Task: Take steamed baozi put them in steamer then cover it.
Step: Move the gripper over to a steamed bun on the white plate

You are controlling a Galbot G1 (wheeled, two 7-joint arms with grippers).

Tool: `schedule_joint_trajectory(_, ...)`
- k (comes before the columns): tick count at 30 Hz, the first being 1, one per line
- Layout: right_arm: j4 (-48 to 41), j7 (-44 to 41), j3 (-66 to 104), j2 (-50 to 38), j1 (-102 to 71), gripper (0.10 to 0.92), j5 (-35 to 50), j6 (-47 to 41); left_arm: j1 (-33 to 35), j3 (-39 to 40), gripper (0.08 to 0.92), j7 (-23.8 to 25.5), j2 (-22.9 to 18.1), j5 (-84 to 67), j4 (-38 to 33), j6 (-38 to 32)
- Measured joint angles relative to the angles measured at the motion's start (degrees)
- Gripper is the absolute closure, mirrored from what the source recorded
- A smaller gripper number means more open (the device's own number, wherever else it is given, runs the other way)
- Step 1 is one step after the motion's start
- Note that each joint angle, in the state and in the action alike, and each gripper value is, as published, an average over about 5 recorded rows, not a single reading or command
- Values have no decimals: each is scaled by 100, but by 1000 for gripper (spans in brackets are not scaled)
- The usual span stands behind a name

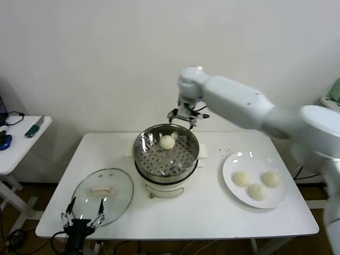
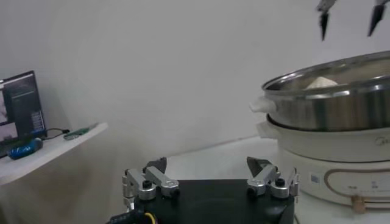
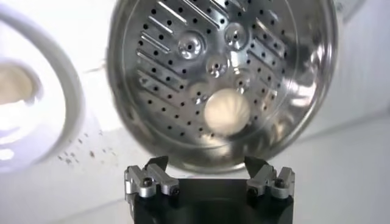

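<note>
The round shiny steel steamer (image 1: 166,154) with its perforated floor is sitting on a white electric pot base (image 1: 166,185) at the middle of the white rectangular worktop (image 1: 212,212), and everything else is placed here against it. One small round cream-white steamed baozi (image 1: 167,142) is lying inside the steamer on the perforated floor, toward the far rim; in the right wrist view the same bun (image 3: 226,113) is resting on the holes, clear of the steel wall. The right hand (image 1: 183,119) is hovering just above the steamer's far rim, its fingers spread apart and gripping nothing; the left wrist view is catching its dark fingertips (image 2: 323,23) hanging over the steamer (image 2: 329,100). On the robot's right of the steamer, a flat white round plate (image 1: 231,180) is carrying the three other cream-white baozi (image 1: 257,191), grouped close together. On the robot's left of the steamer and nearer the worktop's front edge, a round clear glass lid (image 1: 102,195) with a pale handle is lying flat. The left hand (image 1: 83,217) is waiting at that front edge just beside the lid, fingers open and empty. Farther left of the steamer, a small white side table (image 1: 16,149) is holding what may be a green-handled tool (image 1: 34,127).
</note>
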Motion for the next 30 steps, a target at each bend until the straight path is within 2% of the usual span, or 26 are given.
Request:
schedule_joint_trajectory(7,779,182,-685,-1308,288,203,1413,-1499,28,35,177,20,62,-14,-9,-9)
schedule_joint_trajectory(13,1030,181,-889,-2211,88,203,2131,-2356,49,39,177,29,90,-23,-12,-16)
schedule_joint_trajectory(21,952,172,-667,-2775,-695,203,2276,-2866,40,39,177,34,94,-13,7,-7)
schedule_joint_trajectory(30,356,183,-225,-2815,-1586,203,2016,-2998,-10,22,177,20,70,40,64,33)
